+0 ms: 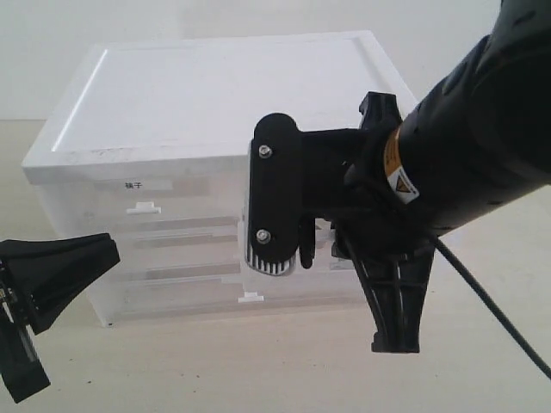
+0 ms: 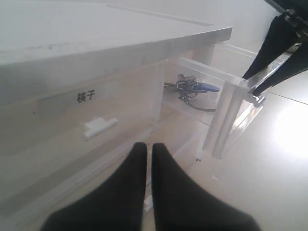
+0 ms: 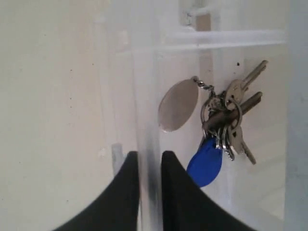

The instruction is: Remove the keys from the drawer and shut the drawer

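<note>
Surface: we see a pale beige tabletop
Room: plain white wall, far
Right gripper: clamps the translucent plastic drawer by its front
Left gripper: closed, empty

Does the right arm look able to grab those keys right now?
Probably not at once: the right gripper is pinching the drawer's front wall, with the keys just behind it. The drawer stands open, so after letting go its way looks free.
</note>
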